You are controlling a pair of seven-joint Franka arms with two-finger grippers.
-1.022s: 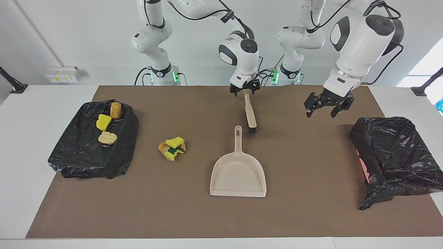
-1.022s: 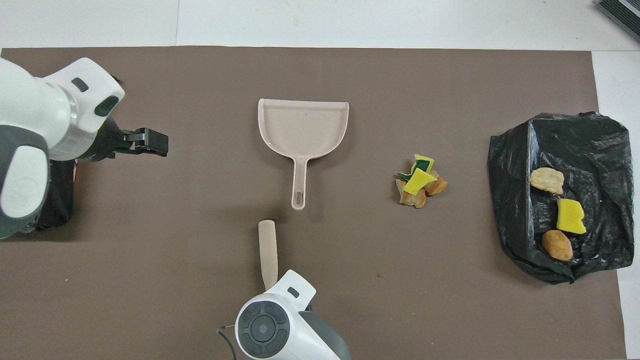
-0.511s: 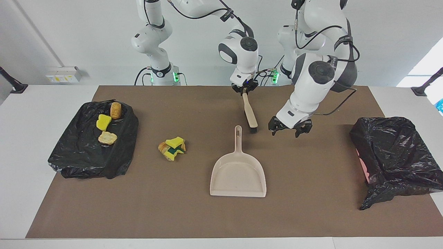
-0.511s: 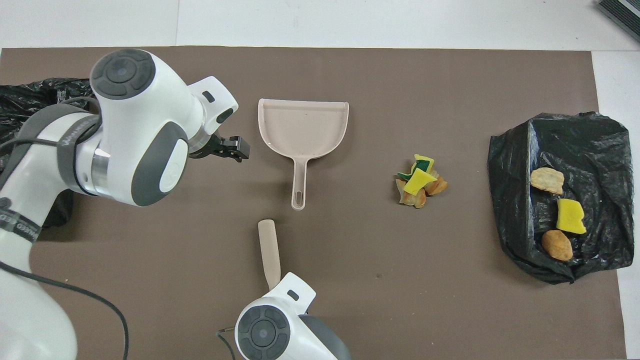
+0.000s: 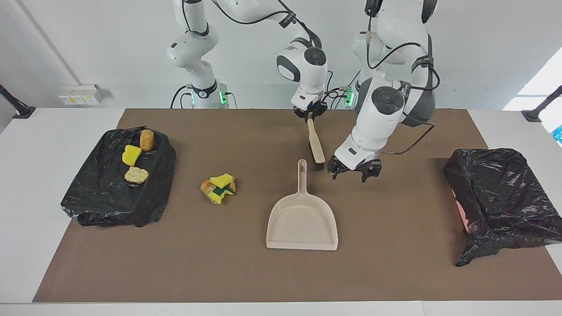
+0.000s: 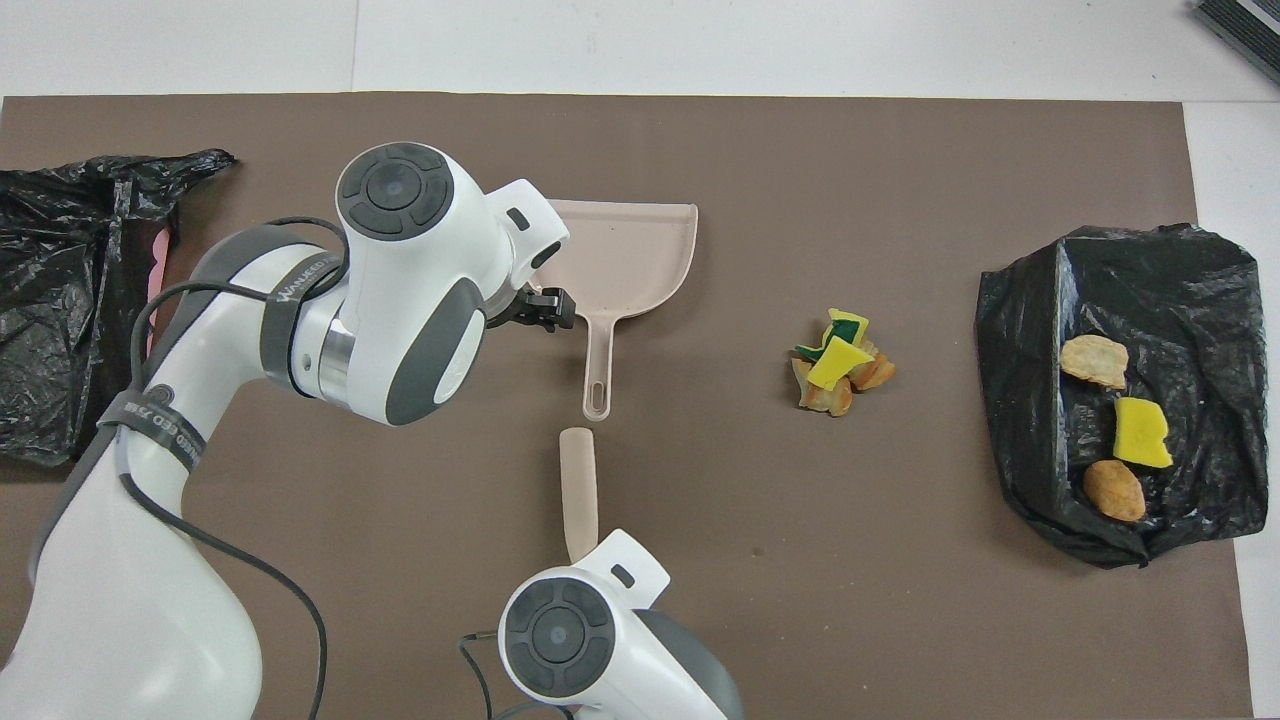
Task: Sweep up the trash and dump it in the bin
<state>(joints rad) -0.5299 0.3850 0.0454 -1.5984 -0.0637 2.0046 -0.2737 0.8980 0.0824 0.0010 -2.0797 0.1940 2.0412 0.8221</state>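
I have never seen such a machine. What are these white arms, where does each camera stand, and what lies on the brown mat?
These are two robot arms, each ending in a two-finger gripper. One picture looks at the robots from across the table; the other looks down from above the robots' own end.

The right gripper is shut on the handle of a beige brush. The left gripper is open, holds nothing, and hangs beside the handle of the beige dustpan.

A small pile of trash, sponge and bread-like scraps, lies on the mat. At each end of the table lies a black bag: the bag at the right arm's end carries three more scraps; the bag at the left arm's end shows none.
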